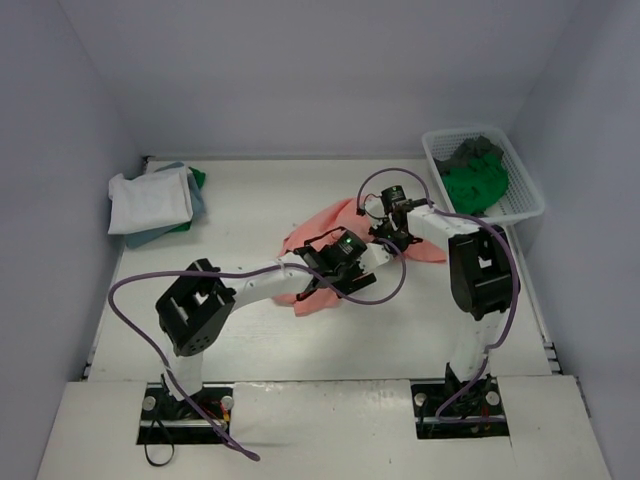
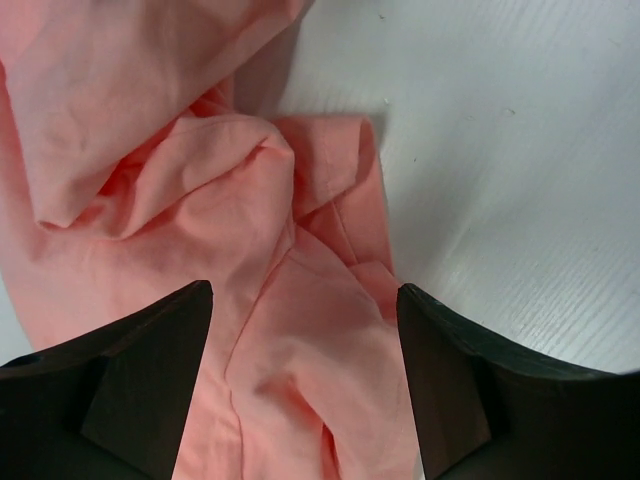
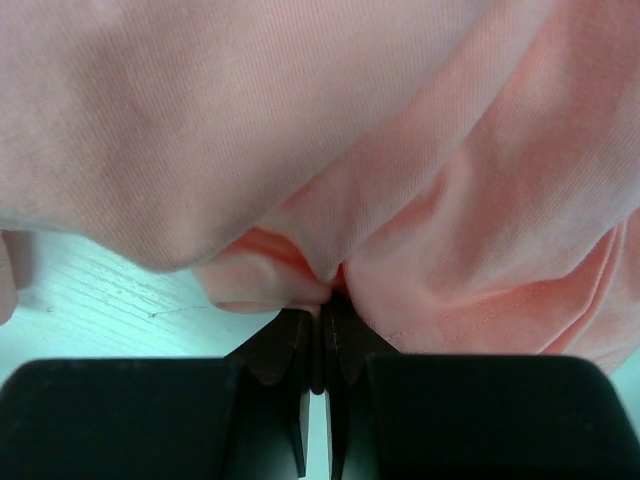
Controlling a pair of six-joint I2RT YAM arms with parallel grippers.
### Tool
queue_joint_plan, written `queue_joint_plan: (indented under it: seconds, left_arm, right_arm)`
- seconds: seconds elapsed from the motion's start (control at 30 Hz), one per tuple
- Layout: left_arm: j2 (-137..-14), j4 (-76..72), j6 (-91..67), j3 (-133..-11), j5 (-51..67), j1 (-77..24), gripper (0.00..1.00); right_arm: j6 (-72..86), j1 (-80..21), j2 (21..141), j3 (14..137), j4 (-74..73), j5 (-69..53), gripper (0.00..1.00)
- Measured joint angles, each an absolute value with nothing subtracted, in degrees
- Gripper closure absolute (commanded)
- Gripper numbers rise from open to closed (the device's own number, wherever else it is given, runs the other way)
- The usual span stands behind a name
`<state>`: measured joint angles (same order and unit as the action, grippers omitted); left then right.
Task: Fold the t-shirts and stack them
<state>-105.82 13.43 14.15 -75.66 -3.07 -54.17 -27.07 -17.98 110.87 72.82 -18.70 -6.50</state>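
A salmon pink t-shirt (image 1: 318,237) lies crumpled in the middle of the table. My left gripper (image 1: 322,287) hangs open just above its near part, with folds of the shirt (image 2: 240,230) between the spread fingers (image 2: 150,380). My right gripper (image 1: 385,238) is shut on a fold of the same shirt (image 3: 420,200) at its right side, the cloth draping over the fingertips. A stack of folded t-shirts, white on top (image 1: 150,200) over light blue and green, sits at the far left. A green (image 1: 478,183) and a dark grey t-shirt (image 1: 474,152) lie in the basket.
A white mesh basket (image 1: 530,200) stands at the far right corner. Grey walls close the table on three sides. Purple cables loop from both arms over the table. Bare white table (image 2: 500,150) shows beside the pink shirt.
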Motion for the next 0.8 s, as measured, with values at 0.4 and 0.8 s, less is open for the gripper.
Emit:
queue_joint_plan:
  seconds: [0.4,0.8]
  left_arm:
    - [-109.5,15.0,12.7,-77.5,-3.5,-56.3,0.31]
    - [-109.5,15.7,13.0,-77.5,-8.3,-56.4,0.32]
  right_arm:
    - [-27.1,-18.0,110.8,72.8,-18.7,-7.1,1.00]
    - [-27.1,-18.0,110.8,72.8,-18.7,-7.5,1.00]
